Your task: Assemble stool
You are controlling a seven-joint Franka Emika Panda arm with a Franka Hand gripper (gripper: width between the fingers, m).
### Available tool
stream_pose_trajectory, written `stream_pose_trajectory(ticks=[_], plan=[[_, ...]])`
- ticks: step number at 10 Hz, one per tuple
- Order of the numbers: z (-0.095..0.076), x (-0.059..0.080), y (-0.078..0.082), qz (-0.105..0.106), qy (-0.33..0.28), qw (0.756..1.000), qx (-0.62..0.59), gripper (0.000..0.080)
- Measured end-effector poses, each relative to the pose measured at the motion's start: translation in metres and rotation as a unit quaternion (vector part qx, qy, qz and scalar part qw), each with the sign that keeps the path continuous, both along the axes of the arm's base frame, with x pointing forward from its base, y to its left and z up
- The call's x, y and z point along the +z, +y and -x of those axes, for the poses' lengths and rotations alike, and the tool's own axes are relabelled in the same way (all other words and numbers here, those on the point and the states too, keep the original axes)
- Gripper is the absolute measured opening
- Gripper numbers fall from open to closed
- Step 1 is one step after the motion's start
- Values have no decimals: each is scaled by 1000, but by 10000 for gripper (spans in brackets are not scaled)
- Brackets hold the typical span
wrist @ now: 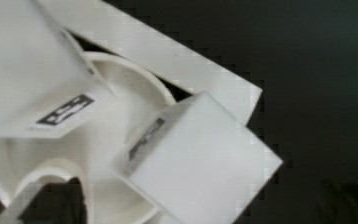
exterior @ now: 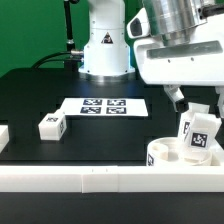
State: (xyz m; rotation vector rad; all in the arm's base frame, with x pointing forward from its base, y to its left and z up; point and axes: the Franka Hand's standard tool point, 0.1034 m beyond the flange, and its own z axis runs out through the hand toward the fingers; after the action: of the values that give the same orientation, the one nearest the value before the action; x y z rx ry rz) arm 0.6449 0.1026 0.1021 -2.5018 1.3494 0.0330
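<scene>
Exterior view: gripper [exterior: 198, 104] hangs over the far right of the table [exterior: 30, 95], its upper body cut off by the picture's top and right edges. Jaws stand wide apart. One finger [exterior: 178, 98] shows clear of the leg on the exterior view's left; the other is partly lost at the right edge. Nothing is held.

Leg [exterior: 200, 136] stands upright, slightly tilted, inside the round seat [exterior: 165, 157], directly under the open jaws. Its foot is hidden by the seat's rim. The seat's right side is within the frame and its front is covered by the rail [exterior: 90, 181].

Second leg [exterior: 52, 125] lies alone on the table, well apart on the exterior view's left. A further white piece [exterior: 3, 135] is cut off at the left edge; cannot tell what it is.

Marker board [exterior: 103, 105] lies flat in front of the robot's base [exterior: 105, 45].

Wrist view: slightly soft. Curved seat rim [wrist: 43, 175] is readable, with a white block [wrist: 197, 165] over it bearing a sliver of tag. A second large white shape [wrist: 25, 70] also shows a tag edge; cannot tell what it is
</scene>
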Motion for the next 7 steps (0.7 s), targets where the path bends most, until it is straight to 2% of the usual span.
stream_pose_trajectory(ticks=[1, 2, 5, 7], plan=[[1, -1, 0, 7, -10, 999, 49, 649], [5, -3, 1, 30, -20, 986, 165, 649], [0, 0, 12, 60, -47, 925, 371, 649], [0, -1, 6, 67, -68, 887, 452, 649]])
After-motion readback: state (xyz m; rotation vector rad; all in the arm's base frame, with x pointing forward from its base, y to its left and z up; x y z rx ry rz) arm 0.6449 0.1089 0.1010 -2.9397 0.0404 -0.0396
